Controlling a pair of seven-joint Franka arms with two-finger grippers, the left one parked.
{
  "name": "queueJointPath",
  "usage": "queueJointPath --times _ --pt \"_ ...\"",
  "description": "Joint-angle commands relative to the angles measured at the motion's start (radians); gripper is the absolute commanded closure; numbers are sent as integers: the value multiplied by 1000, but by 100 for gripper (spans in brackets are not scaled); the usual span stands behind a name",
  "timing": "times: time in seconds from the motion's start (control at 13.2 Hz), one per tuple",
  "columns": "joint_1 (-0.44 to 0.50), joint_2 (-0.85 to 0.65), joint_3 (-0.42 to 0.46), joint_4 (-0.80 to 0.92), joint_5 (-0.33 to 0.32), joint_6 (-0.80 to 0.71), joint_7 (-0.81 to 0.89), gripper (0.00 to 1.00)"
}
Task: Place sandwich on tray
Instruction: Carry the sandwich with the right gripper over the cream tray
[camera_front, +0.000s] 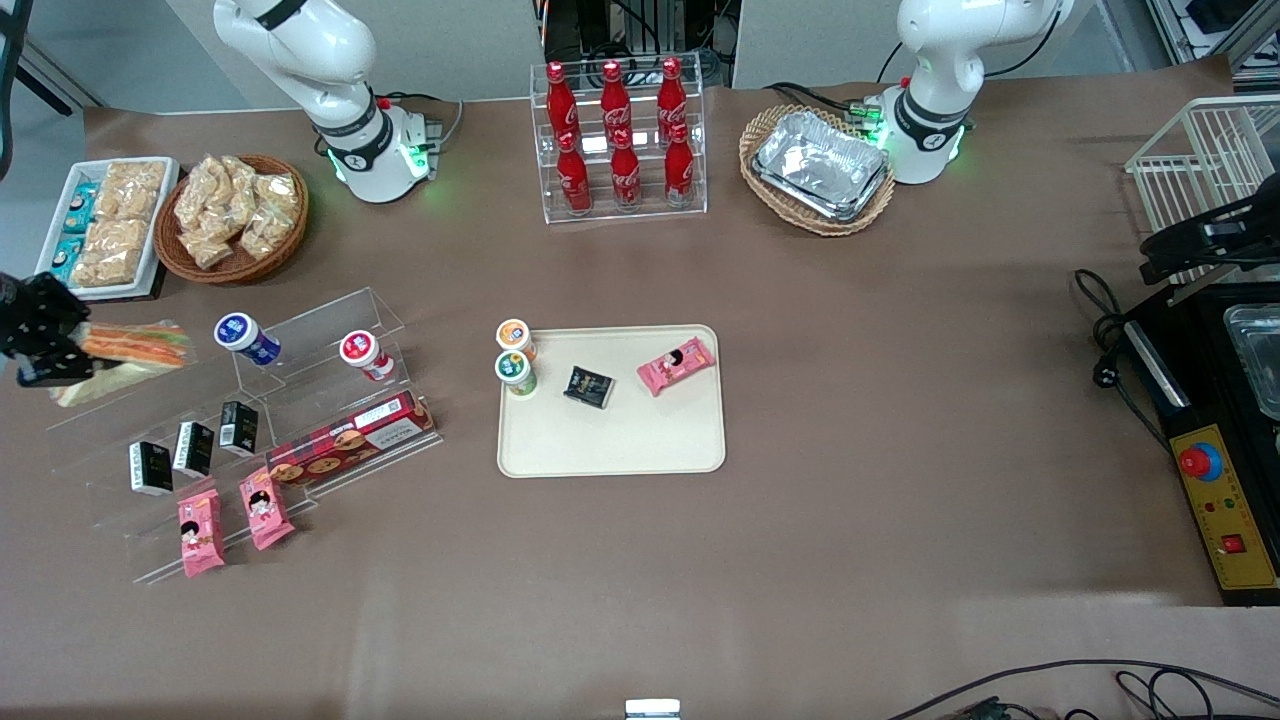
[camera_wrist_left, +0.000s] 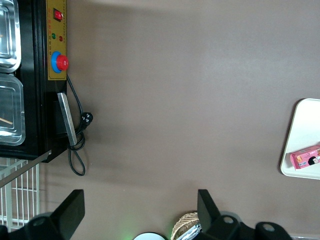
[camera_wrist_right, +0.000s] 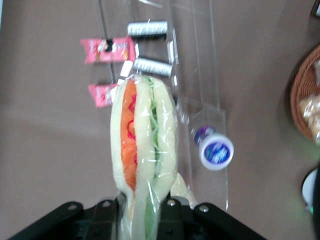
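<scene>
Out at the working arm's end of the table, the gripper (camera_front: 45, 340) hangs above the clear acrylic display stand (camera_front: 330, 330), its two fingers (camera_wrist_right: 107, 210) closed on the narrow end of the sandwich (camera_front: 135, 343) — the wrist camera shows the wrap pinched between the black pads, with the wedge (camera_wrist_right: 142, 150) sticking straight out from them. It looks lifted clear of the stand's top shelf, though from the front I can't be sure it isn't brushing it. Just under and a little away from the gripper stand a blue-lidded cup (camera_front: 243, 335) and a red-lidded one (camera_front: 362, 352); nearer the front camera the stand holds small black cartons (camera_front: 190, 447), a long biscuit box (camera_front: 350, 440) and two pink snack packets (camera_front: 230, 520). The tray (camera_front: 610, 450) lies well away from the gripper toward the middle of the table, already carrying two small cups (camera_front: 515, 355), a dark packet (camera_front: 589, 386) and a pink packet (camera_front: 677, 365); the bare stretch nearest the front camera seems the natural spot. I'd judge the sandwich light and soft — bread that squashes, film that is slick and may slide or crumple. Held by one end, the free end can sag or swing, so a firm but not crushing hold on the bread, not loose wrap, seems wise, with a gentle carry.
</scene>
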Motion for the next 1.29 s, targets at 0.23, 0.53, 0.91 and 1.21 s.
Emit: queueJointPath --times 0.23,0.53,0.91,1.21 --pt "131 37 267 65 10 -24 546 100" --pt "350 141 296 63 -19 161 864 100" --pt "560 356 295 63 -213 403 1191 100" --pt "616 502 289 63 -301 606 1257 100"
